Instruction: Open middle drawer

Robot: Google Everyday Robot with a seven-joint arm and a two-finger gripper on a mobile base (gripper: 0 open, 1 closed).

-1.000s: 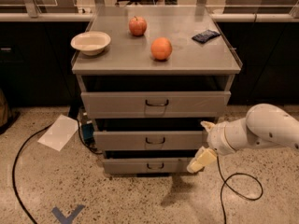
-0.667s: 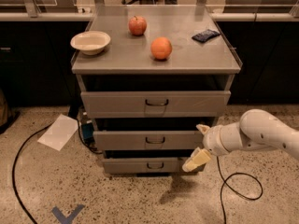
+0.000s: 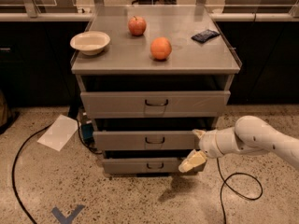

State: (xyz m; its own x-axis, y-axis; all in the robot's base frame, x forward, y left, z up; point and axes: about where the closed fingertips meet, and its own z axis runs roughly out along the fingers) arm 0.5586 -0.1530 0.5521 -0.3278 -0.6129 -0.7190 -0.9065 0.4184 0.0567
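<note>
The grey cabinet has three drawers stacked under its top. The middle drawer [image 3: 135, 141] has a plain flat front with a small dark wire handle [image 3: 154, 140] at its centre. It sits between the wider top drawer [image 3: 117, 104] and the narrower bottom drawer [image 3: 135, 165]. My gripper [image 3: 195, 147] is at the right end of the middle drawer's front, to the right of the handle. It is open and empty, with one fingertip [image 3: 198, 133] at the drawer's upper edge and the other lower down. The white arm [image 3: 252, 139] comes in from the right.
On the cabinet top [image 3: 196, 59] lie a white bowl [image 3: 90, 42], an apple [image 3: 137, 25], an orange [image 3: 160, 48] and a dark packet [image 3: 205, 35]. A sheet of paper [image 3: 58, 132] and black cables [image 3: 18, 162] lie on the speckled floor, with more cable [image 3: 238, 185] under the arm.
My arm and gripper have moved left, from beside the cabinet to the right end of the middle drawer's front. The drawers have not moved.
</note>
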